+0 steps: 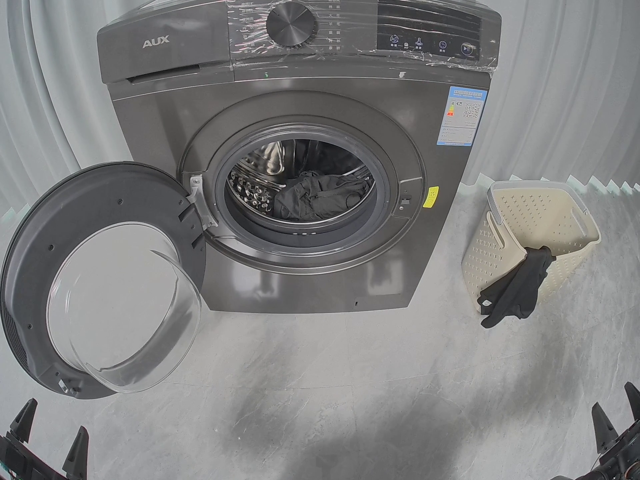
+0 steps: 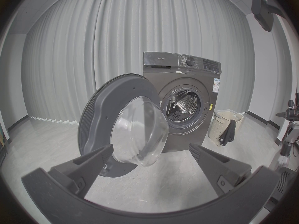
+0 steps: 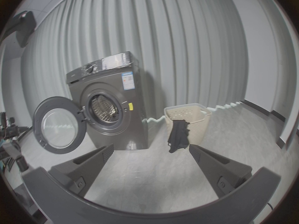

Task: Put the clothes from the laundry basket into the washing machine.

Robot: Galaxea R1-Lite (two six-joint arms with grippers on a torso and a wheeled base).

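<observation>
Now we log 1 dark garment draped over the front rim of the laundry basket, hanging along a 1-to-7 o'clock line, at 11 o'clock from our right gripper, the nearer one, with the left gripper far off, both spread and empty.

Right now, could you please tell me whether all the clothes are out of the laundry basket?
No, a dark garment hangs over the front rim of the laundry basket.
</observation>
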